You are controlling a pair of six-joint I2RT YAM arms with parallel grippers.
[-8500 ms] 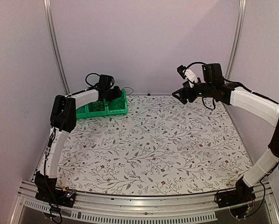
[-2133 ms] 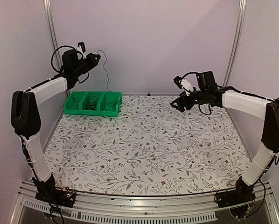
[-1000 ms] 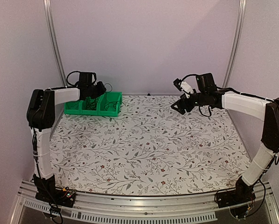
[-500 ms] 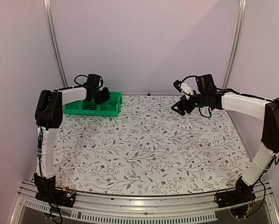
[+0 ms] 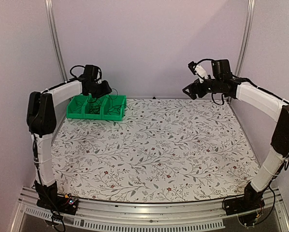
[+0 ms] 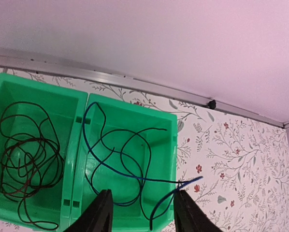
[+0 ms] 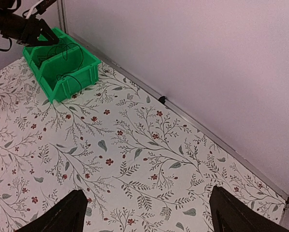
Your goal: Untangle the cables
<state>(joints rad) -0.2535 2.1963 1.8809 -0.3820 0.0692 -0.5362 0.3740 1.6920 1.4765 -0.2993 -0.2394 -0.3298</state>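
Observation:
The green bin (image 5: 116, 115) stands at the table's back left. In the left wrist view its right compartment holds a thin blue-black cable (image 6: 135, 177) in loose loops, one end lying over the bin's right wall (image 6: 172, 145) onto the table. The compartment to its left holds a dark tangled cable (image 6: 26, 159). My left gripper (image 6: 143, 215) hovers open and empty above the right compartment; it also shows in the top view (image 5: 105, 90). My right gripper (image 5: 189, 92) is raised at the back right, open and empty (image 7: 149, 217), far from the bin (image 7: 67, 79).
A floral cloth (image 5: 159, 150) covers the table. A metal rail (image 6: 135, 86) runs along the back wall, with a small black knob (image 7: 161, 100) on it. Upright metal posts (image 5: 55, 43) stand at the back corners.
My left gripper brought a lifted cable down into the bin, let it go and now sits slightly higher, open. My right arm has moved slightly back to the right.

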